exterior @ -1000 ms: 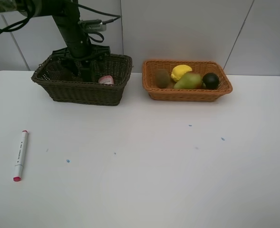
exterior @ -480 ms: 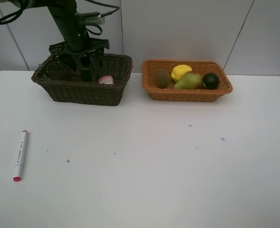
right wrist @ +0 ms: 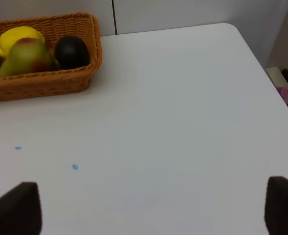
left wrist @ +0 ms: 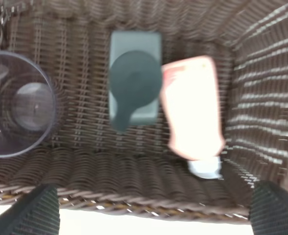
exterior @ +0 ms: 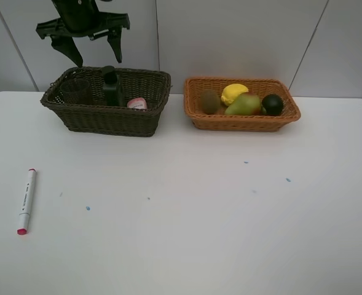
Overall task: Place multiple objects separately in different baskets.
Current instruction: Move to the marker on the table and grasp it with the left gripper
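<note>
Hanging above the dark brown basket (exterior: 107, 101), the left tool (exterior: 88, 46) was spread wide and held nothing. Under it, inside the deep woven basket, the dark pump bottle (left wrist: 134, 83) stood up straight. A see-through round cup (left wrist: 19, 105) stood on one side of it, and the smooth pink bottle (left wrist: 192, 112) lay flat on the other side. The right tool (right wrist: 148, 208) was wide open too, empty, over the bare white tabletop (exterior: 199, 209). The orange basket (exterior: 242, 120) was shallow and bumpy, with a yellow lemon (exterior: 234, 93), green-red pear (exterior: 245, 105), fuzzy brown kiwi (exterior: 209, 101) and dark round fruit (exterior: 272, 104) packed together. The long white marker (exterior: 26, 200) with a red tip lay alone on the tabletop, far from both baskets.
</note>
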